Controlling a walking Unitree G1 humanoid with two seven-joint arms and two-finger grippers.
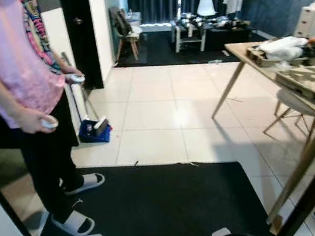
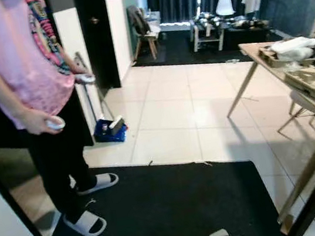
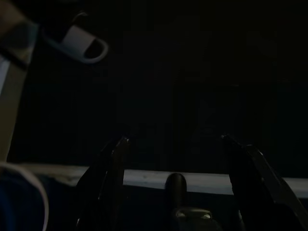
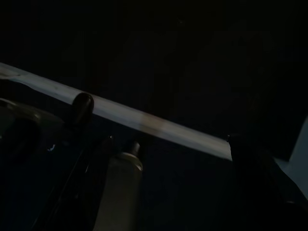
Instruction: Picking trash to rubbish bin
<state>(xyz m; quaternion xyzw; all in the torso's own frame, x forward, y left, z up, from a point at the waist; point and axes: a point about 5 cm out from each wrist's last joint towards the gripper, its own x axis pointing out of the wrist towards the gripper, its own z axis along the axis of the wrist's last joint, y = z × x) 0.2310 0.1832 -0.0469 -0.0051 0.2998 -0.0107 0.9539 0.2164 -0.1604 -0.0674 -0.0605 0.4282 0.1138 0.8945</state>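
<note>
Scene: a tiled room seen from the head camera, with a black mat (image 1: 160, 212) at the robot's feet and white floor tiles beyond it.

Person: stands on the mat's left part in a pink shirt (image 1: 8, 51), one small white controller (image 1: 50, 123) in each hand, white slippers on both feet.

Desk: a wooden desk (image 1: 236, 50) stands off the mat's right edge, loaded with cardboard trays and white wrappings.

Trash: no single piece can be identified with certainty. Small pale scraps (image 1: 185, 163) lie along the mat's far edge, where it meets the tiles. A blue dustpan with a long-handled broom sits on the tiles beyond the mat's far left corner.

Rubbish bin: not identified in these views.

Left gripper (image 3: 175, 144): hangs low over the mat, its fingers spread apart and empty. A white slipper (image 3: 84, 43) lies ahead of it.

Right gripper (image 4: 168, 139): hangs low in shade over the mat, with two dark fingers standing well apart and nothing between them.

Key relation: the scraps lie ahead of both grippers, across the mat, roughly midway between the arms, so neither arm is clearly nearer. They are too small to show a long axis.

Judgement: the task appears to be at the search stage; an approach across the mat is needed before any grasp.
</note>
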